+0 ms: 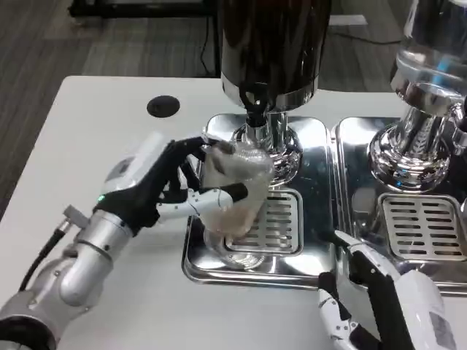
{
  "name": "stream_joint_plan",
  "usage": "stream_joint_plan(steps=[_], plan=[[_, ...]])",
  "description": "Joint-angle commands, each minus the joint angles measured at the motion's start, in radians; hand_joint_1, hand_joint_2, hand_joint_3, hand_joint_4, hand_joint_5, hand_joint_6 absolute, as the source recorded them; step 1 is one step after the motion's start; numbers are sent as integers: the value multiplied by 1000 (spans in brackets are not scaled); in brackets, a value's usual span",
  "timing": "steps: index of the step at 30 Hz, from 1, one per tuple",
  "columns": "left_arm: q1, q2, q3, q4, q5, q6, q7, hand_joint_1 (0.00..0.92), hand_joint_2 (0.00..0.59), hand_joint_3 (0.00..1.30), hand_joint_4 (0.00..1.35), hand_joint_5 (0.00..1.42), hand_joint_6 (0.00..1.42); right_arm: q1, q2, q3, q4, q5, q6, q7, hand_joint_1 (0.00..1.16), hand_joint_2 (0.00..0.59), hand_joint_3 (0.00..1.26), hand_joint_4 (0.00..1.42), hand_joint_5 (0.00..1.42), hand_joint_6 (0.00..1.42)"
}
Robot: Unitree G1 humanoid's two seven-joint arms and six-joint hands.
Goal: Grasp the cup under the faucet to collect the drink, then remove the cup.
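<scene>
A clear plastic cup stands tilted over the drip grate, just below the faucet of the dark drink dispenser. My left hand grips the cup from the left, with fingers wrapped around its front and back. My right hand hovers at the lower right, near the front corner of the steel tray, fingers apart and holding nothing.
A second dispenser with a chrome base and its own grate stands on the right. A black round cap sits in the table at the back left. The white table reaches left and toward me.
</scene>
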Motion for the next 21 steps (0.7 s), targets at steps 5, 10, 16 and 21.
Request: stream_joint_plan(steps=[5,10,16,21], plan=[[-40,-52,-37,23,36,26,65,316,187,439,557,887,1152,28,9,-5,-29,-9,1,-3,450,484,272,233,217,424],[-48,-68,-62,33,59,38,101,319,188,439,557,887,1165,44,15,-6,-41,-14,5,-1,450,484,272,234,219,424],[-53,-61,-81,36,70,47,108,291,179,431,531,852,1115,52,17,-9,-46,-12,6,3,450,484,272,234,219,424],[-47,-36,-86,28,75,46,112,247,156,409,493,768,1005,49,19,-8,-43,-8,4,8,450,484,272,234,219,424]])
